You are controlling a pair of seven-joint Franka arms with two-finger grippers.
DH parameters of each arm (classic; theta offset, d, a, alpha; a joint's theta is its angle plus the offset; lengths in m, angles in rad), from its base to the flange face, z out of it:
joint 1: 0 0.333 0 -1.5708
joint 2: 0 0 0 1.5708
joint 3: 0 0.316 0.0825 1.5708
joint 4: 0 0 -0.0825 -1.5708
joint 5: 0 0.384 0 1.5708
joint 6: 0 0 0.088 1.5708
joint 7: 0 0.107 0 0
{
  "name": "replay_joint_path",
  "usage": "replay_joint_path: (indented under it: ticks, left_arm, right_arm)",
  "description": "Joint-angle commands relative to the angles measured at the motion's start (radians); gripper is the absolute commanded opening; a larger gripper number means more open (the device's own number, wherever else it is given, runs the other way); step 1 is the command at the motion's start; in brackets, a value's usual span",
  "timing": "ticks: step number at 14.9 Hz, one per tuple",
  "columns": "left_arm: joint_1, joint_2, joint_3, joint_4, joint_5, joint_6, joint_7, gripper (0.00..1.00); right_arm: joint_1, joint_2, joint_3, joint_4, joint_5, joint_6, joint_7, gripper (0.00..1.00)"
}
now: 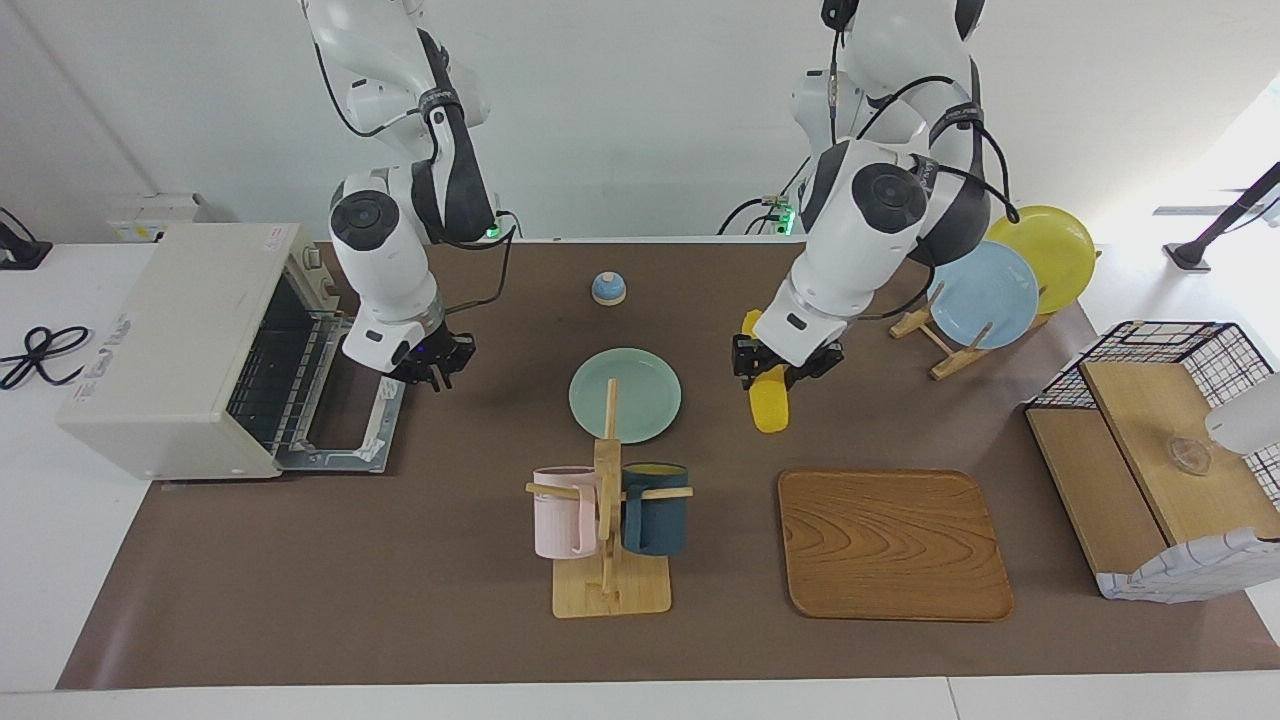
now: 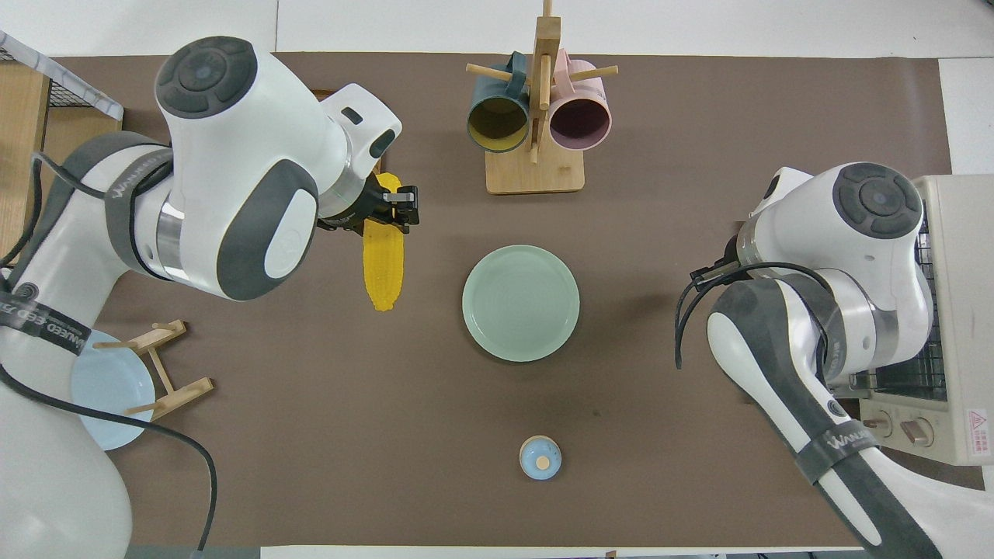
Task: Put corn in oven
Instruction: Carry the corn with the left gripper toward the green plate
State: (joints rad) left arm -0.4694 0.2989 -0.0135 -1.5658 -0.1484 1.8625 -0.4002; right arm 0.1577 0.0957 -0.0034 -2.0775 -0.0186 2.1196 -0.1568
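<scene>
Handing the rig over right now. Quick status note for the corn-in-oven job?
Left gripper: holds the bright yellow corn cob, lifted over the brown mat beside the pale green plate.
Right gripper: waits over the cream-white toaster oven's dropped door.
Done: oven open.
Left: carry the corn to the right arm's end, set it on the rack.

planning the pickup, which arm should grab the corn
Left. The left gripper is already holding the corn up, jaws astride the cob. The right gripper waits over the oven door.
</scene>
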Motion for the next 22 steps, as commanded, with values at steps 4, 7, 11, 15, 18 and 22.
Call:
replay_joint_path:
  ticks: [4,7,11,15,18,22]
  left_arm:
    - [-0.172,-0.142,0.015,-0.33,-0.013,0.334,-0.161,0.0]
    - [-0.222,-0.132,0.015,-0.369,-0.013,0.423,-0.199,0.0]
    - [-0.291,-0.046,0.017,-0.367,-0.013,0.547,-0.252,0.0]
    - [-0.311,0.038,0.018,-0.355,-0.013,0.633,-0.259,0.0]
    - [-0.317,0.066,0.02,-0.353,-0.01,0.664,-0.259,0.0]
    - [-0.322,0.078,0.02,-0.355,-0.002,0.666,-0.252,0.0]
  right_arm:
    - [-0.038,0.013,0.005,0.014,0.023,-0.01,-0.009,1.0]
    - [-0.035,0.015,0.007,0.017,0.023,-0.001,-0.015,1.0]
    - [-0.027,0.015,0.007,0.014,0.023,-0.001,-0.017,1.0]
    - [-0.029,0.013,0.007,0.014,0.023,-0.003,-0.014,1.0]
    - [-0.027,0.013,0.007,0.014,0.023,-0.004,-0.009,1.0]
    - [-0.027,0.012,0.007,0.013,0.023,-0.01,-0.013,1.0]
